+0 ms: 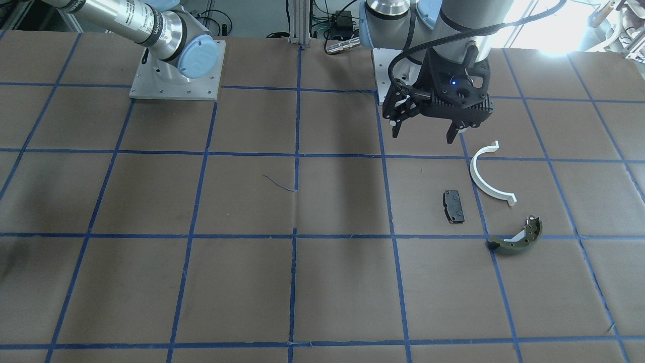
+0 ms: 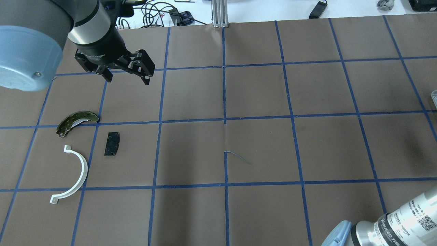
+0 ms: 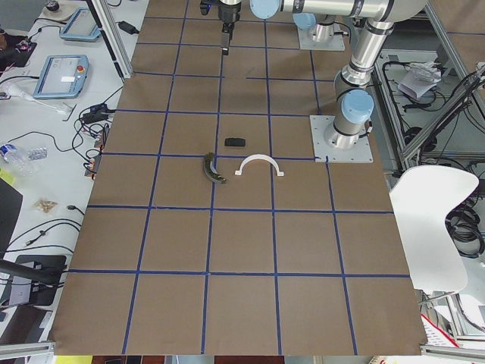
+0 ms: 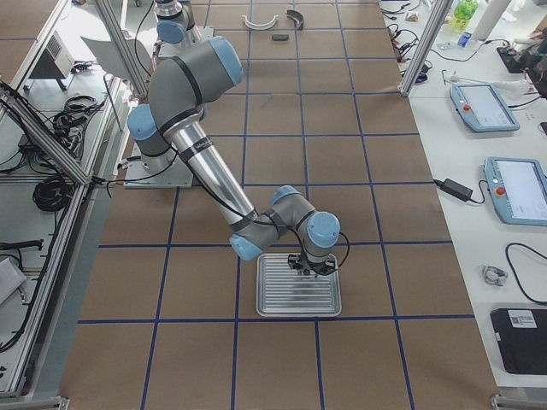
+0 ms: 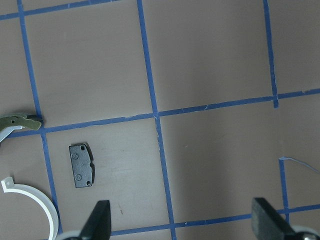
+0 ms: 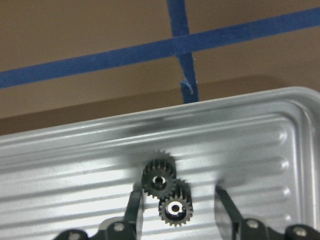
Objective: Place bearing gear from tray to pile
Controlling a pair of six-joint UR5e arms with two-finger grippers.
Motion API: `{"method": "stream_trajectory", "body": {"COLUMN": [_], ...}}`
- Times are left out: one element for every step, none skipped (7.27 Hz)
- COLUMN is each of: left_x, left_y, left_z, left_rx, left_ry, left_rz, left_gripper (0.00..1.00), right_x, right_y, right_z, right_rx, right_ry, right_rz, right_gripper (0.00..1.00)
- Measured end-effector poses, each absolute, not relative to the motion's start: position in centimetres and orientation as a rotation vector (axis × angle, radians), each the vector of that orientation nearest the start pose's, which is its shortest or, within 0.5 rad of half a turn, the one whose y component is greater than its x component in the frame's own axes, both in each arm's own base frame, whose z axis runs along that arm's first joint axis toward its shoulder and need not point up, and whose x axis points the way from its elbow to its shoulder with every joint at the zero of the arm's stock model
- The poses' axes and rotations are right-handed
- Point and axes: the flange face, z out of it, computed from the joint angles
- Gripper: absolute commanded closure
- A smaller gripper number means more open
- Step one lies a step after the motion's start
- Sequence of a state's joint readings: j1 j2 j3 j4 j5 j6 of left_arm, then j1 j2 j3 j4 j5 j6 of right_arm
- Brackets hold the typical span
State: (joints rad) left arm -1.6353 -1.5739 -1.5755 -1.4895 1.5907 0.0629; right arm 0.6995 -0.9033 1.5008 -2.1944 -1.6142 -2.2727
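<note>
Straddling the bearing gear (image 6: 175, 210), right end effector (image 6: 179, 209) hovers over tray (image 6: 260, 131).

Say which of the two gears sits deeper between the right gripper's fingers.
The lower gear, with the brighter centre; the other gear lies further ahead, toward the tray rim.

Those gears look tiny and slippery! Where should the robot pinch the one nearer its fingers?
Across its toothed rim, from straight above: the nearer gear lies flat on the tray, inside the open right gripper. The other gear touches it, so probably squeeze gently.
</note>
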Motion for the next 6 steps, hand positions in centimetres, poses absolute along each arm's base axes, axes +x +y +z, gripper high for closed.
{"method": "stream_trajectory", "body": {"left_x": [-16.33, -16.33, -16.32, -16.30, -16.28, -16.26], "left_y": [-49.07, -49.07, -49.08, -49.08, -49.09, -49.10], "left_z": [49.25, 49.25, 49.25, 49.25, 49.25, 49.25], "left_rx": [0.197, 0.197, 0.197, 0.197, 0.196, 0.195], "left_ry": [3.113, 3.113, 3.113, 3.113, 3.113, 3.113], "left_rz": [-0.115, -0.115, -0.115, -0.115, -0.115, -0.115], "left_gripper": [0.00, 0.00, 0.00, 0.00, 0.00, 0.00], "right_x": [-44.46, -44.51, -44.60, -44.71, -44.77, -44.87], "right_y": [-54.25, -54.19, -54.10, -54.01, -53.95, -53.95], "right_z": [17.87, 17.87, 17.81, 17.76, 17.80, 17.98], "right_rx": [-2.039, -2.036, -2.030, -2.024, -2.019, -2.015], "right_ry": [2.422, 2.425, 2.428, 2.432, 2.437, 2.445], "right_rz": [0.071, 0.073, 0.074, 0.076, 0.078, 0.083], "right_gripper": [0.66, 0.75, 0.81, 0.84, 0.89, 0.97]}}
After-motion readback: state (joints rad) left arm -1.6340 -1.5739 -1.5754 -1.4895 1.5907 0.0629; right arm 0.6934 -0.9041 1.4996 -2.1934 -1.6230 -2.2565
